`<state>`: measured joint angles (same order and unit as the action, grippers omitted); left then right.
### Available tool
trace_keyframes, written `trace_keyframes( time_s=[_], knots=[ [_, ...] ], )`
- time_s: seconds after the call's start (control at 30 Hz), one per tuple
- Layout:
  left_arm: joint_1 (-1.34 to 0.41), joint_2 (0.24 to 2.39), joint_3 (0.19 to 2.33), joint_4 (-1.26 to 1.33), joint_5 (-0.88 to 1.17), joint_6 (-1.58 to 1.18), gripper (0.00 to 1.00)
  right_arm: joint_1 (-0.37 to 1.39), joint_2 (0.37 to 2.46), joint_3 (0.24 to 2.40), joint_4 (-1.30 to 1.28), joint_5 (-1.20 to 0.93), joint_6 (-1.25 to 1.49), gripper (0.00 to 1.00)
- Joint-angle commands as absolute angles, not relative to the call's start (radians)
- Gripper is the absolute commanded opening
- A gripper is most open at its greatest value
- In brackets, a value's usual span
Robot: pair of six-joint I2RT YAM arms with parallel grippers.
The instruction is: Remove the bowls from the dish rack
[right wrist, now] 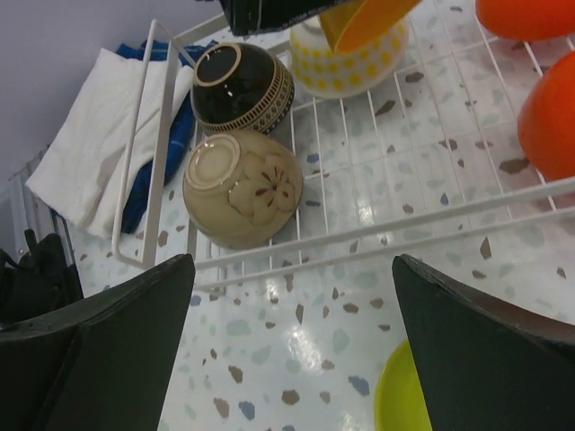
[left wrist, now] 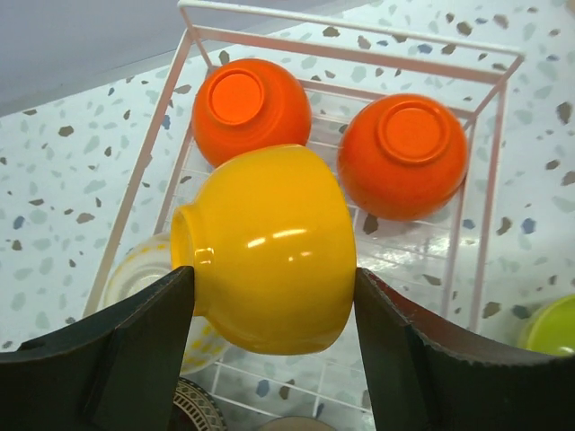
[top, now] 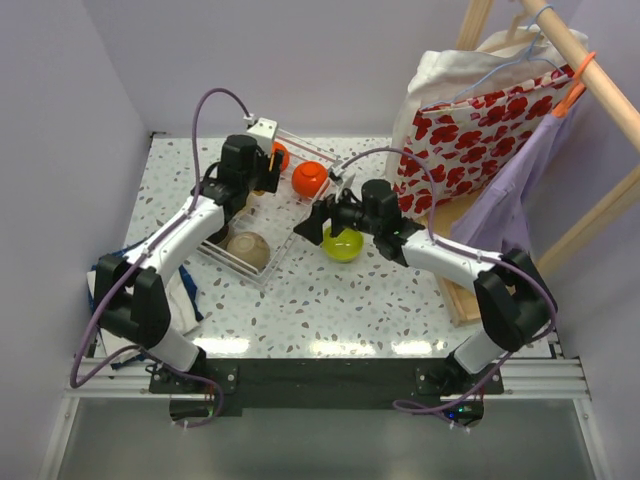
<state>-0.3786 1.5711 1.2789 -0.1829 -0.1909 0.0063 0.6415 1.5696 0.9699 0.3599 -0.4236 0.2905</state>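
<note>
My left gripper [left wrist: 269, 296] is shut on the yellow-orange bowl [left wrist: 269, 247] and holds it on its side above the white wire dish rack [left wrist: 350, 18]. Under it the rack holds two upside-down orange-red bowls [left wrist: 250, 108] [left wrist: 404, 153], the cream bowl [left wrist: 135, 278] and the dark brown bowl [left wrist: 193, 409]. The right wrist view shows the tan bowl [right wrist: 243, 184] and the dark brown bowl [right wrist: 243, 88] in the rack's near end. My right gripper [right wrist: 292, 350] is open and empty over the table just outside the rack. The lime green bowl [right wrist: 404, 395] stands upright on the table by its right finger.
A blue and white cloth [right wrist: 99, 153] lies on the table left of the rack. A wooden clothes rack with a red-flowered bag [top: 470, 140] and hanging clothes stands at the right. Walls close the left and back sides.
</note>
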Motion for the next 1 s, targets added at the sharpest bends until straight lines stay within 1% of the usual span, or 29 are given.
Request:
trace_keyframes(
  time_s=[0.0,0.17,0.43,0.53,0.67,0.77,0.8,0.87,0.9,0.97],
  knots=[
    [-0.367,1.485,1.301,-0.132,-0.132,-0.201,0.15,0.655,1.64,1.069,0.586,-0.453,0.264,0.96],
    [-0.356,1.447,1.278,-0.118,-0.069,-0.307,0.12,0.655,1.732,1.129,0.71,-0.454,0.245,0.94],
    [-0.351,1.385,1.21,-0.06,0.038,-0.451,0.13,0.655,1.839,1.259,0.713,-0.517,0.216,0.86],
    [-0.35,1.371,1.184,-0.032,0.057,-0.501,0.13,0.655,1.868,1.298,0.71,-0.551,0.227,0.81],
    [-0.351,1.365,1.166,-0.003,0.072,-0.552,0.12,0.657,1.888,1.319,0.715,-0.589,0.242,0.7],
    [-0.351,1.365,1.155,0.047,0.095,-0.595,0.11,0.657,1.893,1.318,0.706,-0.597,0.242,0.5],
    [-0.351,1.364,1.149,0.057,0.098,-0.61,0.11,0.657,1.893,1.315,0.704,-0.595,0.241,0.34],
    [-0.351,1.359,1.144,0.061,0.107,-0.618,0.11,0.655,1.881,1.304,0.693,-0.591,0.233,0.21],
    [-0.351,1.355,1.141,0.063,0.109,-0.617,0.11,0.657,1.876,1.299,0.689,-0.588,0.23,0.09],
    [-0.351,1.344,1.137,0.061,0.107,-0.609,0.18,0.657,1.859,1.284,0.675,-0.578,0.218,0.0]
  ],
)
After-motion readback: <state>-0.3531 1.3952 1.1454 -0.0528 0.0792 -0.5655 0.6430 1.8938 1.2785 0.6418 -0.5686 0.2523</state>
